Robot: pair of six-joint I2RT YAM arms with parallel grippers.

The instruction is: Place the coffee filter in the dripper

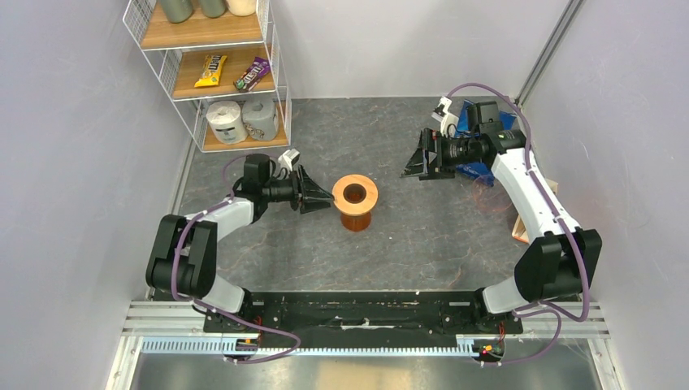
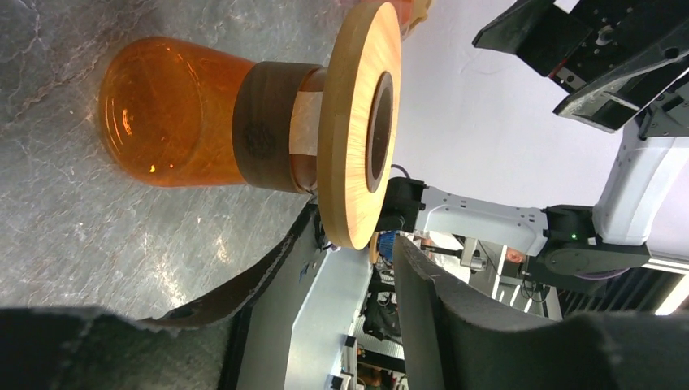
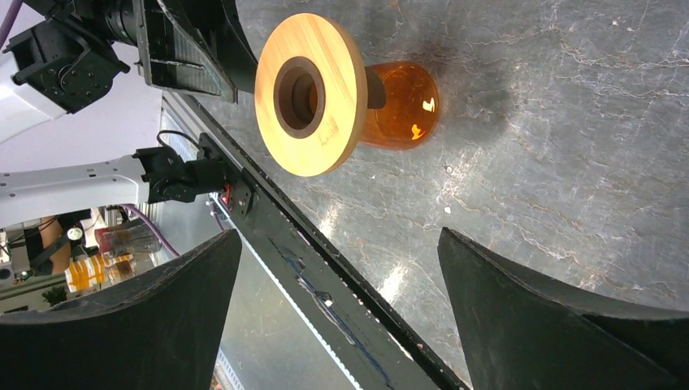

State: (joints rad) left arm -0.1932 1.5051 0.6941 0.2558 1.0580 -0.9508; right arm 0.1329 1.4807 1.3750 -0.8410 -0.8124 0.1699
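Note:
The dripper (image 1: 355, 197) stands upright mid-table: wide round wooden rim, dark centre hole, orange glass base. It also shows in the left wrist view (image 2: 357, 122) and the right wrist view (image 3: 309, 93). My left gripper (image 1: 327, 197) is open at the dripper's left side; its jaws straddle the rim's edge (image 2: 351, 258) with a gap on both sides. My right gripper (image 1: 413, 165) is open and empty, raised to the right of the dripper and facing it (image 3: 341, 244). The coffee filter shows in no view.
A wire shelf (image 1: 213, 73) at the back left holds paper rolls (image 1: 226, 122) and candy bars. A blue bag (image 1: 467, 118) lies behind the right gripper. A wooden piece (image 1: 520, 231) lies by the right arm. A black rail (image 1: 357, 313) runs along the near edge.

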